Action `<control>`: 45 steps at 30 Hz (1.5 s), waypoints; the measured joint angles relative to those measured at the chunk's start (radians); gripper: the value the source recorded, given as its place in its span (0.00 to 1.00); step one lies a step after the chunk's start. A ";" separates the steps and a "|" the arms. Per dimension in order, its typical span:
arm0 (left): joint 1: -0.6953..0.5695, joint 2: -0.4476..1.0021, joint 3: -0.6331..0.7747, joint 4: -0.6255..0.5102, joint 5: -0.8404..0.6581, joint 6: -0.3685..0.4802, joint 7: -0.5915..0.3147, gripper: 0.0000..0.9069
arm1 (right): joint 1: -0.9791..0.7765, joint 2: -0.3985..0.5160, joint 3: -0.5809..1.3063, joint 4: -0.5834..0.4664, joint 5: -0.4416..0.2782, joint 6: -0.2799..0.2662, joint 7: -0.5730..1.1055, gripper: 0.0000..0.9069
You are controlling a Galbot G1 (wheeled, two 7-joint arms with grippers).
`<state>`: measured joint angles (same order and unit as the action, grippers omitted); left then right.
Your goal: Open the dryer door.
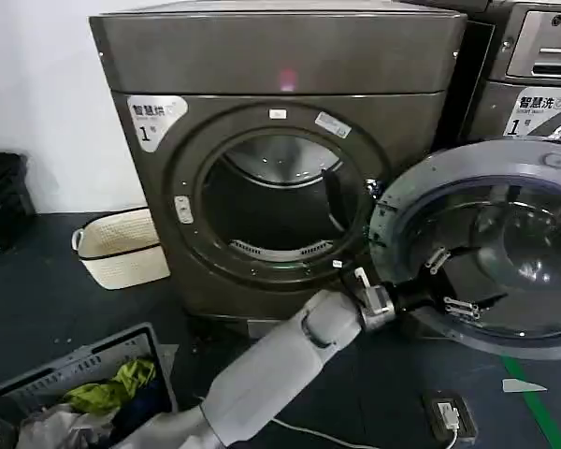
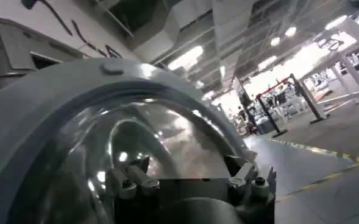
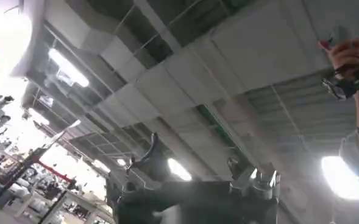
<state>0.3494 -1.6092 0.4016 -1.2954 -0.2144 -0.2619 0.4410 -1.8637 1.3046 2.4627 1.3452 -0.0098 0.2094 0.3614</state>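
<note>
**Dryer door swung wide, left gripper inside its bowl**

Left gripper (image 1: 456, 281) at end of grey arm reaching up from bottom centre, wrist just below drum opening. Fingers (image 1: 437, 259) spread apart, tips in front of the dark glass of the dryer door (image 1: 421, 182); nothing clamped between them. Contact w/ glass: can't tell. In left wrist view, same two fingers (image 2: 127, 182) wide apart at the lower edge, curved glass and grey inner ring of door (image 2: 39, 103) right ahead.

Right gripper (image 3: 191, 182) pointed up at ceiling in right wrist view, fingers apart, holding nothing.

Door hangs fully open at right of bronze-grey dryer (image 1: 280, 56), grey inner face toward camera, covering lower front of LG-marked machine (image 1: 542, 56). Drum opening (image 1: 280, 201) exposed, round, dark inside.

Floor dark. White basket (image 1: 122, 248) left of dryer, by white wall. Grey crate (image 1: 75, 365) w/ mixed laundry, yellow-green piece on top, at bottom left. Small black device (image 1: 449, 414) w/ white cable on floor at bottom right, green tape strip (image 1: 533, 398) beside it. Ceiling: ducts, strip lights.
</note>
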 joint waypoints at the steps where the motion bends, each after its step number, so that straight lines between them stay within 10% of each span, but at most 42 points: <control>1: -0.001 0.000 -0.002 0.001 0.001 0.001 -0.001 1.00 | 0.000 0.000 -0.001 0.000 0.000 0.001 0.000 1.00; 20: 0.061 0.018 -0.027 -0.152 0.004 0.098 0.024 1.00 | 0.004 -0.006 -0.018 0.039 0.074 -0.063 -0.024 1.00; 45: 0.283 0.775 -0.200 -0.555 0.045 -0.123 0.117 1.00 | 0.028 -0.045 -0.059 0.054 0.074 -0.048 -0.061 1.00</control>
<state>0.6326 -0.8341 0.2013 -1.8504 -0.1695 -0.3851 0.5581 -1.8362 1.2598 2.4038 1.3995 0.0639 0.1617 0.3008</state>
